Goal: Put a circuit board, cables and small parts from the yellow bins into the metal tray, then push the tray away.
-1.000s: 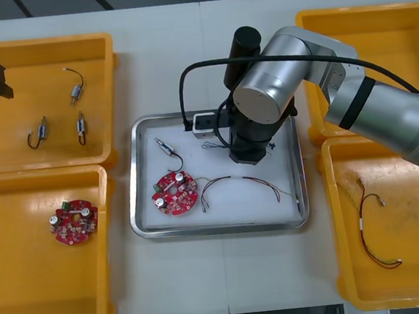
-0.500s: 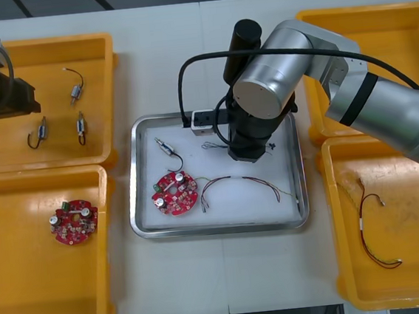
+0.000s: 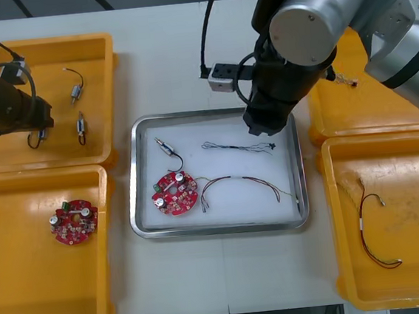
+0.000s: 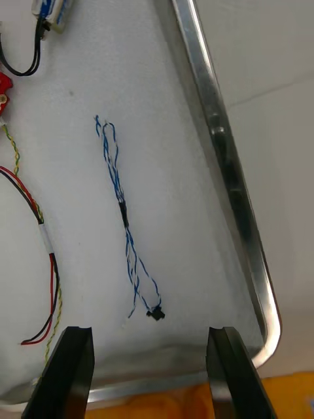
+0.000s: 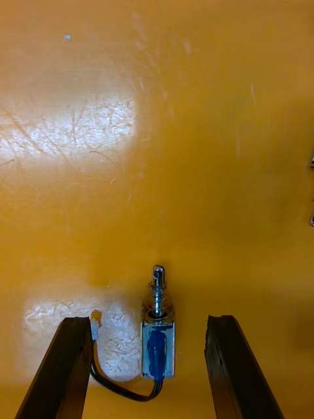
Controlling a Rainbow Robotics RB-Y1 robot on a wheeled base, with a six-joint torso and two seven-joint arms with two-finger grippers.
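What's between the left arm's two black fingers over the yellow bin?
A small metal part lies between the open fingers of the left gripper, seen in the left wrist view.

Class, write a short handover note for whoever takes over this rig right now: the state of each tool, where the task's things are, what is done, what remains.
Left tool: open, in the far left yellow bin, fingers either side of a small metal part with a black lead.
Right tool: open, empty, over the far right of the metal tray.
Done, in tray: round red circuit board, twisted blue and white cable, red and yellow cable, another small metal part.
Left: probably bring that part over, then push the tray away.
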